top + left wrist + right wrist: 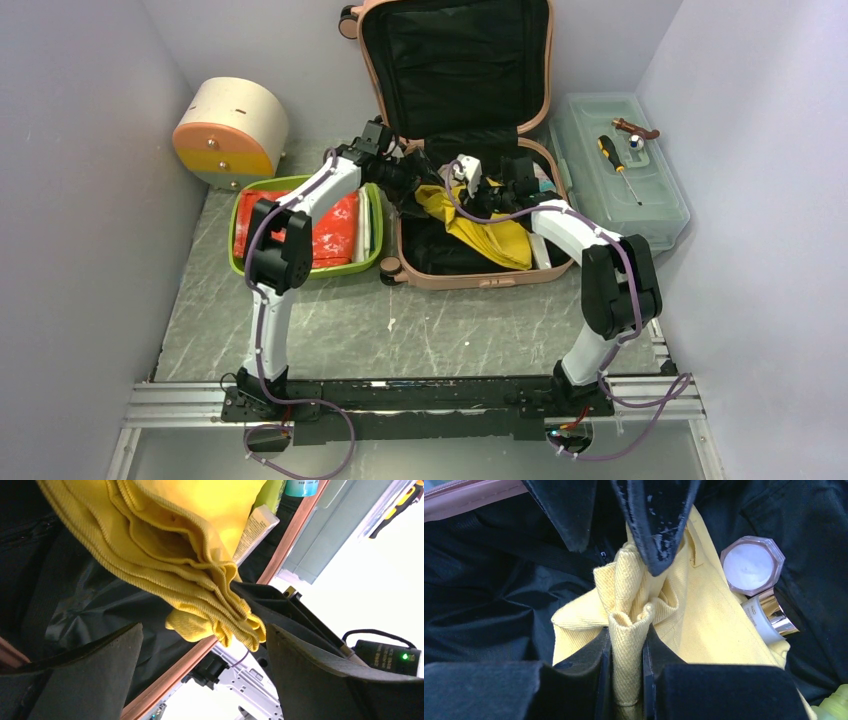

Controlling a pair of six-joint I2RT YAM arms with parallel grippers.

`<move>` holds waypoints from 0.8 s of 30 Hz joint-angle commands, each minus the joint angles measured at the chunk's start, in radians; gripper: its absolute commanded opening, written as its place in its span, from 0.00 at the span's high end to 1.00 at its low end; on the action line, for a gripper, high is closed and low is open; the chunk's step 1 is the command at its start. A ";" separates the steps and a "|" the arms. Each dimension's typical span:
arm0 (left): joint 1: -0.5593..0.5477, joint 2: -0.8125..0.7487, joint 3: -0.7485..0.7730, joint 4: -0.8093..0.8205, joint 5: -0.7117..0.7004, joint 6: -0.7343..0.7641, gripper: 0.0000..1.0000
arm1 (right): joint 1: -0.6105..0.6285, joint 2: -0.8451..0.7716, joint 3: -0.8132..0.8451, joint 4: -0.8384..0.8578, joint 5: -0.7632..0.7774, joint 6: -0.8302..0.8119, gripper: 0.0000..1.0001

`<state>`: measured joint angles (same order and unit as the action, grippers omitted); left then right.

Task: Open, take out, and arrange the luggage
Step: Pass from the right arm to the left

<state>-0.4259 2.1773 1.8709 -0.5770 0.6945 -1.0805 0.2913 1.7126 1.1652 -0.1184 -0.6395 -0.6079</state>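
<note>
On the table seen from above, the suitcase (470, 278) lies open at the back, its lid propped upright against the wall. Both arms reach into its lower half. The left gripper (412, 183) is over the left side and the right gripper (482, 196) over the middle, with a yellow cloth (492, 238) spread beneath them.

In the left wrist view, the left gripper (203, 630) has its jaws spread wide and holds nothing. The folded cloth (165, 545) hangs just beyond them, over the black lining. The suitcase rim (295, 535) runs diagonally behind, with a tube (256, 529) beside it.

In the right wrist view, the right gripper (626, 642) is pinched tight on an upright fold of the cloth (704, 615). The left gripper's dark fingers (656, 525) hang just above that fold. A jar (751, 565) and a bottle (769, 617) lie to the right on the lining.
</note>
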 commanded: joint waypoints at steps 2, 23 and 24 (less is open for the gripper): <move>0.004 0.120 0.071 -0.026 -0.063 -0.022 0.01 | -0.040 -0.057 -0.007 0.016 0.028 -0.055 1.00; -0.050 0.246 0.139 -0.076 -0.192 -0.038 0.01 | -0.051 -0.123 -0.032 0.068 0.031 -0.024 1.00; -0.050 0.251 0.151 -0.085 -0.206 -0.033 0.01 | -0.054 -0.128 -0.037 0.075 0.031 -0.016 1.00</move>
<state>-0.4503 2.2742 2.0243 -0.6842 0.6556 -1.1732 0.2798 1.6634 1.1316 -0.1177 -0.6613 -0.6403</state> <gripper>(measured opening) 0.989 0.180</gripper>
